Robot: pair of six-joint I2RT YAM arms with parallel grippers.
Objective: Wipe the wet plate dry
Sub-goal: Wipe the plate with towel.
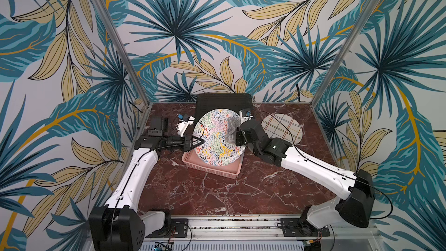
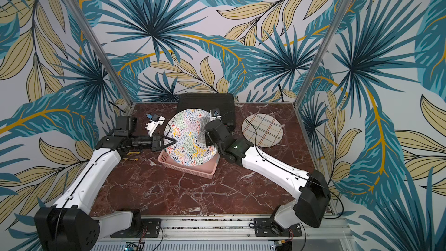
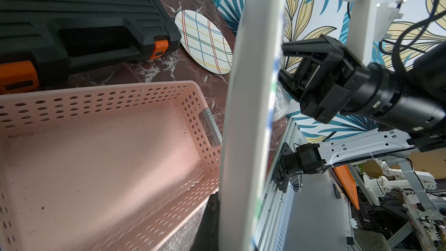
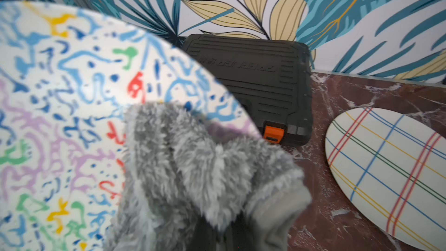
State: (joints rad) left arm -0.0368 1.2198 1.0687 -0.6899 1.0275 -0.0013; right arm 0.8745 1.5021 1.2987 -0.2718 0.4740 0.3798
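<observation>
Red-brown marble tabletop (image 1: 217, 196), palm-leaf wallpaper (image 1: 217, 20) all round; left gripper (image 1: 199, 141) clamped on squiggle plate (image 1: 214, 141) rim, tilted over pink basket (image 1: 212, 172); right gripper (image 1: 237, 138) pinching grey cloth (image 4: 193, 165), which lies against the plate face.

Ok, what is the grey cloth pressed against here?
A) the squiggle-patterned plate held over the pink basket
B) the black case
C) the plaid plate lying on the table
A: the right tool holds the grey cloth against the face of the squiggle-patterned plate, which the left tool grips by its rim over the pink basket.
</observation>
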